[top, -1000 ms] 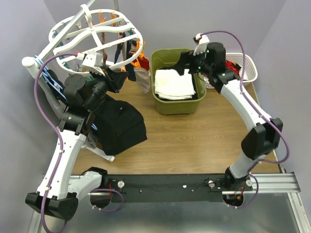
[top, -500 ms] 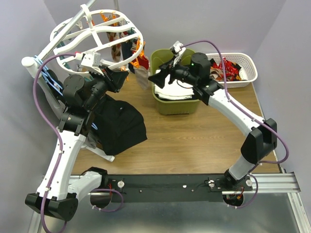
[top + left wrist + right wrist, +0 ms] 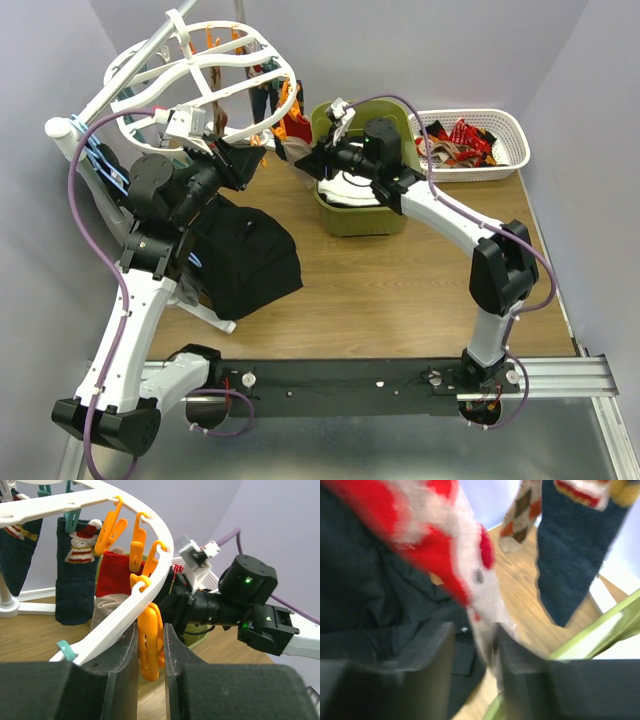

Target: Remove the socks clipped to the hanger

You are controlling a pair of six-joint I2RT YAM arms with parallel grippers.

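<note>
Spreading bare across its near and right side, the table (image 3: 400, 290) carries a black garment (image 3: 250, 255) at left and a green bin (image 3: 365, 215) at far centre. Over the far-left corner stands the hanger (image 3: 112, 625), its socks (image 3: 70, 575) dangling along the right edge. The left gripper (image 3: 150, 630) is clamped narrowly on an orange clip (image 3: 149, 650) at the hanger's near rim. The right gripper (image 3: 475, 630), by the bin's left edge, brackets a red sock (image 3: 445, 560); whether it grips the sock is unclear.

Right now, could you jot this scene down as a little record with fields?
left gripper: shut at the hanger rim, an orange clip in the gap
right gripper: jaws apart around a red-and-white sock tip
clipped on hanger: navy sock, among others
white basket: loose socks inside
green bin: white cloth inside
</note>
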